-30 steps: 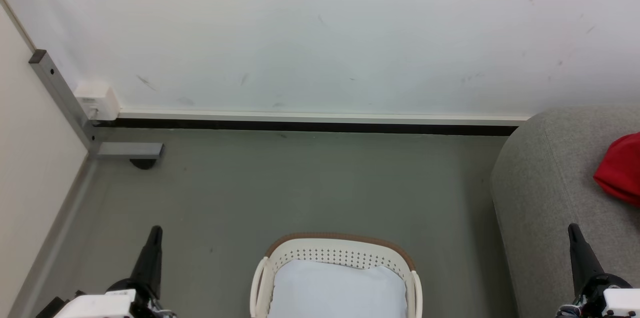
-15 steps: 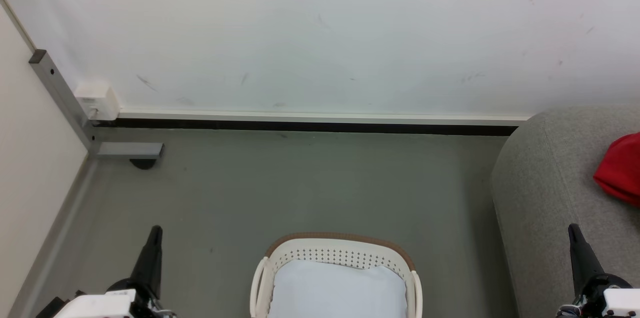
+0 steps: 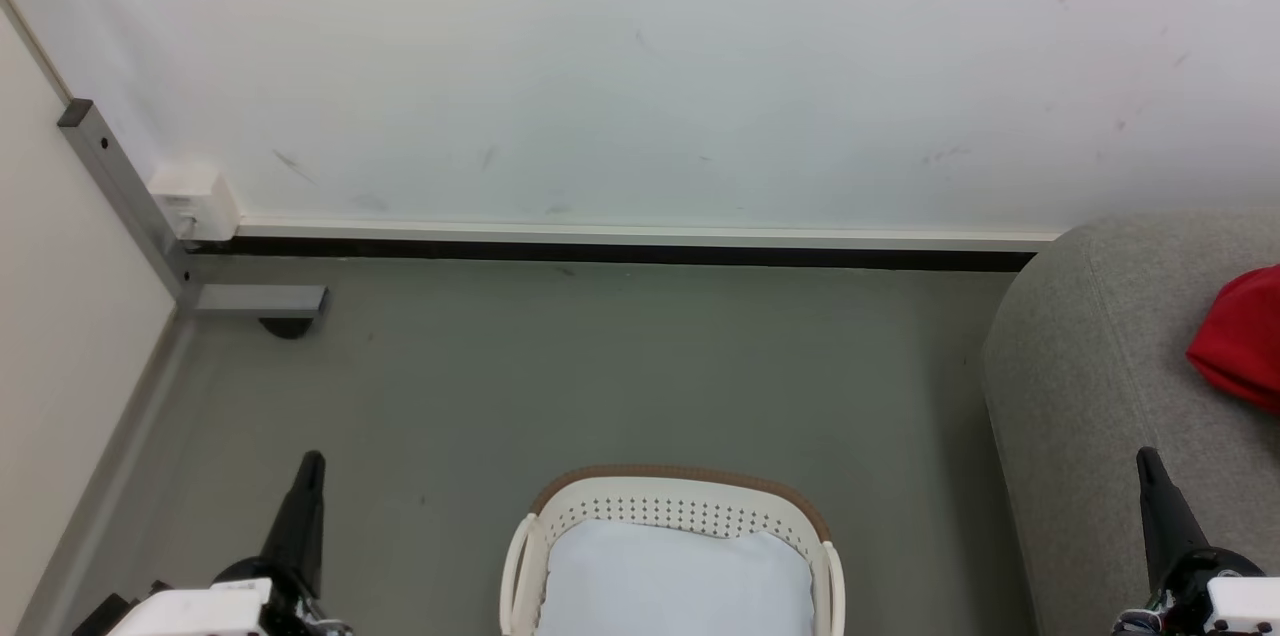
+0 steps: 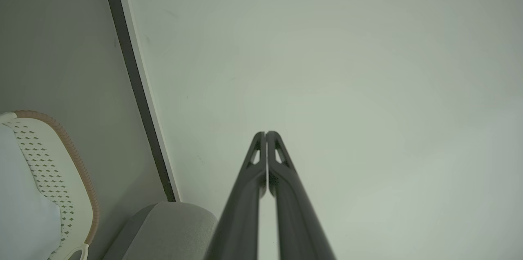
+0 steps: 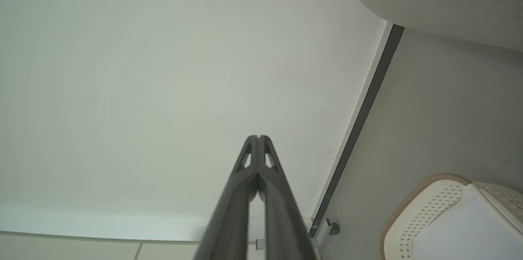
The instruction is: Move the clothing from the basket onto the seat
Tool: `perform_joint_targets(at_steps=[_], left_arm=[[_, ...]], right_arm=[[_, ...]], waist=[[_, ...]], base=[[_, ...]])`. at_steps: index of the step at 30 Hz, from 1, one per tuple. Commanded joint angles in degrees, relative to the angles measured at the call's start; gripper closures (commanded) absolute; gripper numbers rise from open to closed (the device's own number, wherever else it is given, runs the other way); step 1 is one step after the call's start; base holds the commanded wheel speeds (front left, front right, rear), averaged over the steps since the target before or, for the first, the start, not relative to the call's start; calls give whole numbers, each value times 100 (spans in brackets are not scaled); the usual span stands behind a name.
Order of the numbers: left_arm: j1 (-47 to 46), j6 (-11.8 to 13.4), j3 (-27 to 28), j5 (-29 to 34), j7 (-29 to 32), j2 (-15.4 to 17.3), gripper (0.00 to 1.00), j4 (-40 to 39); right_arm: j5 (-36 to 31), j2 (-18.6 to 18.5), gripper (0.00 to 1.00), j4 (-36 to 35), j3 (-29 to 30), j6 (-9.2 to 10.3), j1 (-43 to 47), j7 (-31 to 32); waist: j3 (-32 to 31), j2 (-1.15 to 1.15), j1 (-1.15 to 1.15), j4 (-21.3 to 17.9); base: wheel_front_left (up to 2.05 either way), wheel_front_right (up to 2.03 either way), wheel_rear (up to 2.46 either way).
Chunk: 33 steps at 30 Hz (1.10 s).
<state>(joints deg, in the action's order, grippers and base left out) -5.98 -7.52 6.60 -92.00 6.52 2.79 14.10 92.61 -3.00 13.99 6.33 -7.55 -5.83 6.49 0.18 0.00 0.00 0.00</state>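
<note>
Head view, from the left: your left tool [image 3: 312, 464] sits low with its fingers pressed together, holding nothing. At centre the basket [image 3: 680, 478] stands on the floor [image 3: 600, 366], and in the part you can see lies the white pad [image 3: 675, 576] with no red on it. Further right, the clothing [image 3: 1240, 336] lies on the seat [image 3: 1090, 356], at the frame's edge. Your right tool [image 3: 1146, 461] is likewise pinched together and empty. The job looks nearly done. Tilt down to check the basket's near half before stopping, and spread the fingers only above fabric.
</note>
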Motion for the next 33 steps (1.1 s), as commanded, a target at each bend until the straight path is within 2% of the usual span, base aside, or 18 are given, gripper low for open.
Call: perform_joint_targets(at_steps=[1, 33], left_arm=[[-50, -4, 9, -74, 25, 8, 100, -1], [-50, -4, 8, -75, 24, 8, 100, -2]], right_arm=[[-20, 10, 100, 11, 27, 12, -77, 10], [-29, 12, 100, 11, 33, 12, -78, 18]], waist=[[0, 0, 0, 0], [0, 0, 0, 0]], base=[[0, 0, 0], [0, 0, 0]])
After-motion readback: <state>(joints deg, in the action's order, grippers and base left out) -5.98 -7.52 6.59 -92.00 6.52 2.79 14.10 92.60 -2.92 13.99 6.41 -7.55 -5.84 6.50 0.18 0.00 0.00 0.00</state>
